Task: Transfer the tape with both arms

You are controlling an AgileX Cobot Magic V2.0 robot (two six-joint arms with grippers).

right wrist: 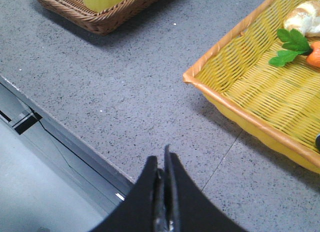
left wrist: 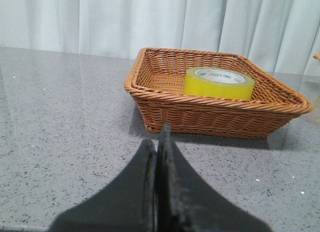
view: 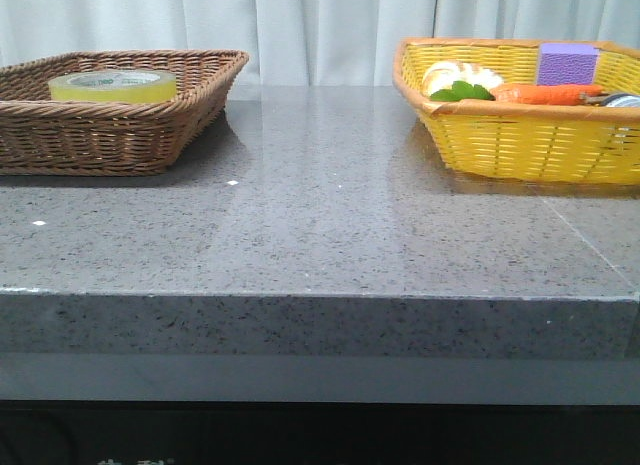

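Tape (view: 112,85), one roll, in one brown basket (view: 120,135); both end effectors (left wrist: 159,142) (right wrist: 164,164) pressed closed, empty.

Bare counter (view: 330,215) lies between the brown basket (view: 130,135) and yellow basket (view: 520,145); the brown basket's walls ring the tape (view: 112,85).

Polished speckled grey stone is seen on the table (view: 320,235), woven wicker on the brown basket (left wrist: 200,110), glossy translucent plastic on the tape (left wrist: 218,83), ahead of matt black fingers (left wrist: 150,192).
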